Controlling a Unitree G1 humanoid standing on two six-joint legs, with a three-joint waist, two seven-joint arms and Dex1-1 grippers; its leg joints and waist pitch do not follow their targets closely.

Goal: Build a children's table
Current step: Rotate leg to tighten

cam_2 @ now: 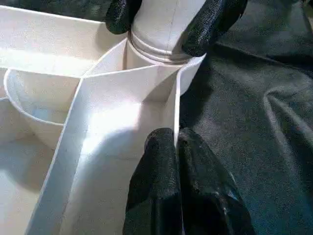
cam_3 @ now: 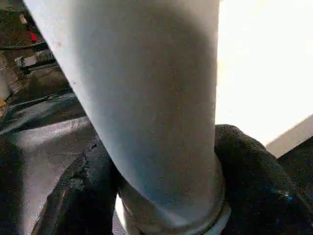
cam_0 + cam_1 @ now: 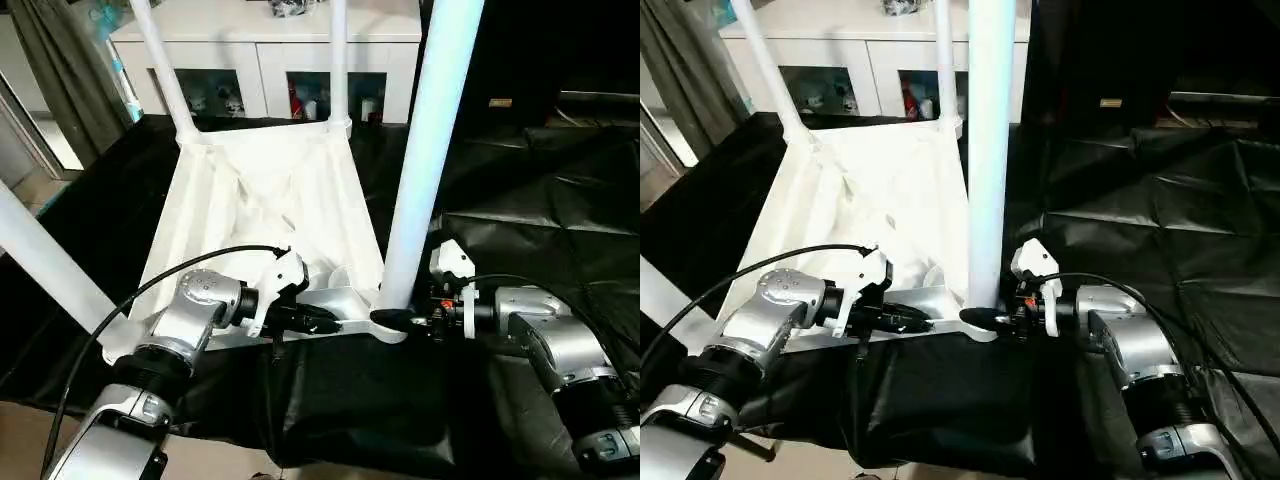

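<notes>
The children's table (image 3: 262, 195) lies upside down on the black cloth, its ribbed underside facing up and its four white legs pointing upward. My left gripper (image 3: 326, 320) is shut on the thin near rim wall of the table, close to the near right corner socket (image 1: 161, 54). My right gripper (image 3: 396, 320) is shut around the base of the near right leg (image 3: 432, 130), just above that socket, with a black finger (image 2: 254, 181) on each side of the tube. The two far legs (image 3: 338, 60) stand in their sockets. The near left leg (image 3: 45, 260) slants off toward the left edge.
A big table draped in black cloth (image 3: 540, 190) carries the work and stretches to the right. Behind it stands a white glass-door cabinet (image 3: 270, 55). A grey curtain (image 3: 55, 60) hangs at the far left. A black cable (image 3: 150, 285) loops over my left forearm.
</notes>
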